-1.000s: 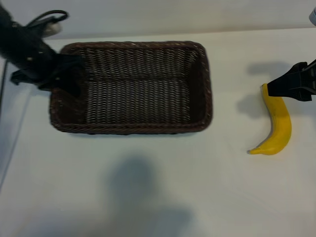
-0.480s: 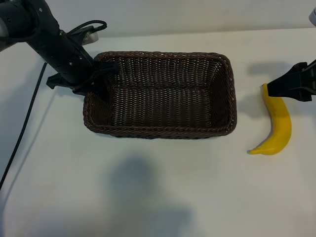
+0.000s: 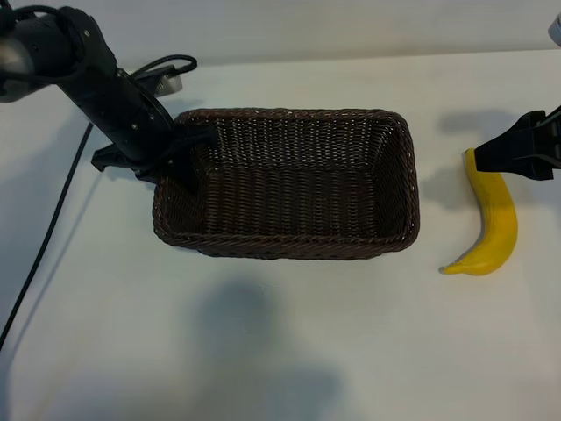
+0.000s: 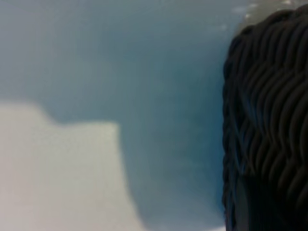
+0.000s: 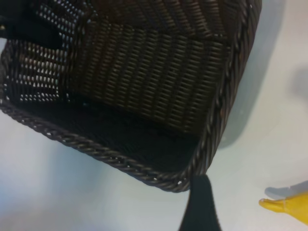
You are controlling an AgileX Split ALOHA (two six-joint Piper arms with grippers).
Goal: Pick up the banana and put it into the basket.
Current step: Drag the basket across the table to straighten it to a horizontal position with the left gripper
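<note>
The dark brown wicker basket (image 3: 289,248) sits mid-table. My left gripper (image 3: 181,154) is shut on its left wall, one finger inside and one outside. In the left wrist view only the basket's weave (image 4: 269,120) fills one side. The yellow banana (image 3: 496,224) lies on the table to the right of the basket, apart from it. My right gripper (image 3: 515,154) hovers open over the banana's far end, holding nothing. The right wrist view shows one dark finger (image 5: 199,208), the basket's near corner (image 5: 144,171) and the banana's tip (image 5: 288,204).
A black cable (image 3: 48,232) trails from the left arm across the table's left side. The white table (image 3: 289,351) stretches in front of the basket, with a soft shadow on it. A gap of bare table separates basket and banana.
The left arm has carried the basket to the right, toward the banana, and then slightly toward the front edge. The right gripper and the banana have not moved.
</note>
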